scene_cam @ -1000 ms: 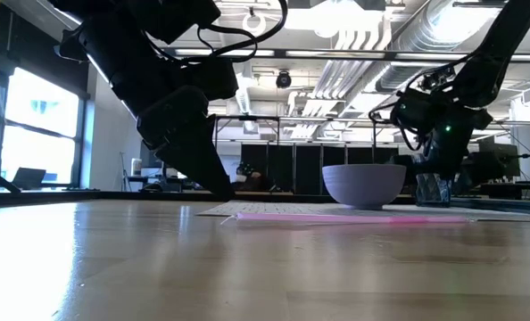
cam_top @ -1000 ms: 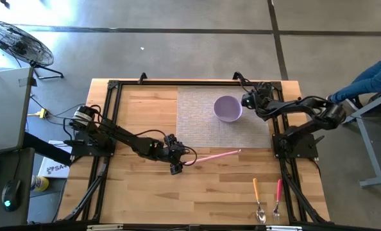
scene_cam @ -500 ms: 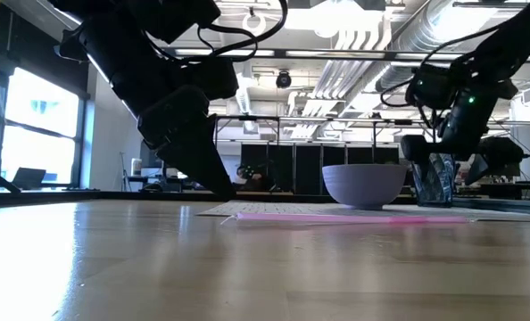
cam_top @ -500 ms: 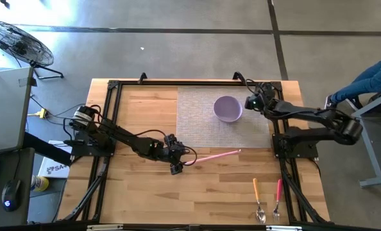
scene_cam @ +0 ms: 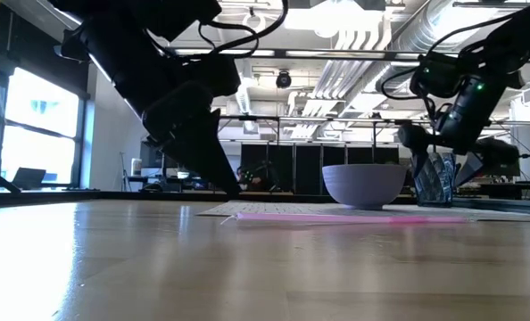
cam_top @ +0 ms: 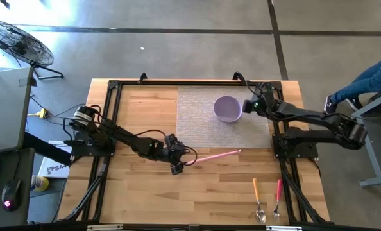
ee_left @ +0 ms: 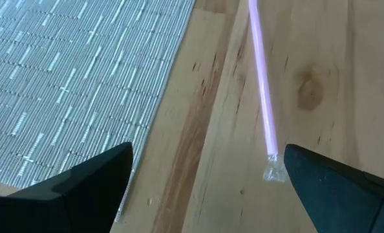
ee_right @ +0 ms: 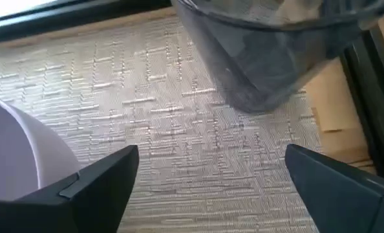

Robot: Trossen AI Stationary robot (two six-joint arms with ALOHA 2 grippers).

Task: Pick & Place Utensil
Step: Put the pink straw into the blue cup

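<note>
floor: grey concrete [cam_top: 177, 58] | fan [cam_top: 14, 42] at far left | ceiling: white ducts [scene_cam: 372, 36], strip lights | windows [scene_cam: 33, 116] bright at left

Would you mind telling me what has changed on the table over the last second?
The right gripper shifted a little along the far side of the mat, beside the purple bowl, and its elbow swung outward; it holds nothing. The left gripper stayed open at the pink straw. Bowl, straw and both spare utensils did not move.

Left gripper [cam_top: 176, 168] low at mid-table, jaws wide, right gripper [cam_top: 247, 104] far side, jaws wide
</note>
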